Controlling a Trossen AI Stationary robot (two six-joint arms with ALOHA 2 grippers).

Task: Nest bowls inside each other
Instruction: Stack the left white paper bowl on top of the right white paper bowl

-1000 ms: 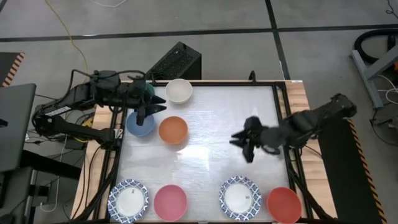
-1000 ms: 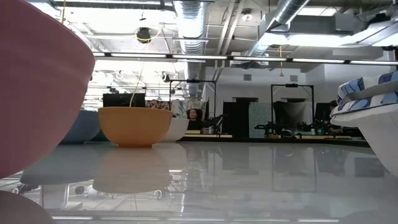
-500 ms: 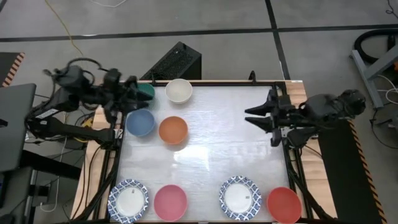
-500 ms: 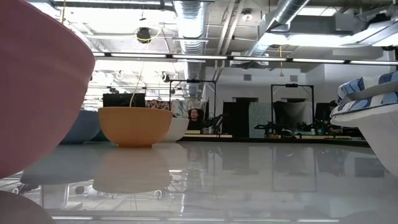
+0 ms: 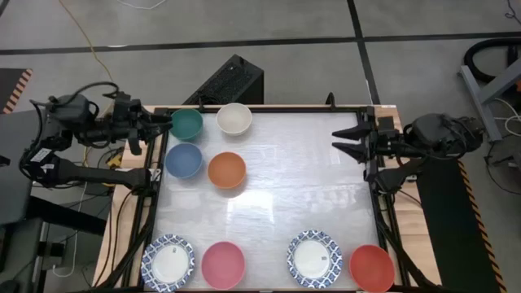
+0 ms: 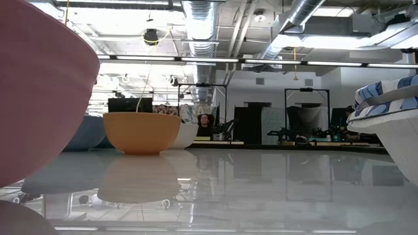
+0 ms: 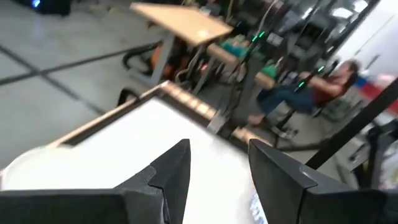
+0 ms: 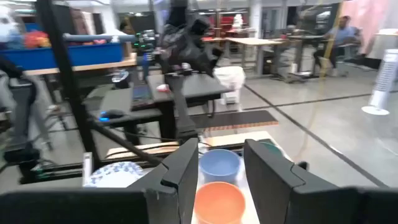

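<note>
Eight bowls stand apart on their bases on the white table point(image 5: 277, 187). At the far left are the teal bowl point(image 5: 186, 123), white bowl point(image 5: 234, 119), blue bowl point(image 5: 184, 159) and orange bowl point(image 5: 226, 170). Along the near edge are a patterned bowl point(image 5: 168, 262), pink bowl point(image 5: 222, 264), second patterned bowl point(image 5: 313, 258) and red bowl point(image 5: 372, 267). My left gripper point(image 5: 161, 126) hovers open at the table's left edge beside the teal bowl, pointing level. My right gripper point(image 5: 338, 141) hovers open at the right edge, also level. Both wrist views show nothing between the fingers.
A black box point(image 5: 230, 81) sits on the floor beyond the far edge. A raised frame rail point(image 5: 370, 163) runs along the right side and another along the left point(image 5: 155, 203). In the low view the pink bowl point(image 6: 39, 85) and a patterned bowl point(image 6: 388, 124) loom close.
My left gripper has drawn back from over the blue bowl toward the table's left edge, uncovering the teal bowl. My right gripper has pulled back from the table's middle right to the right edge, rising and rolling until its fingers lie level. No bowl has moved.
</note>
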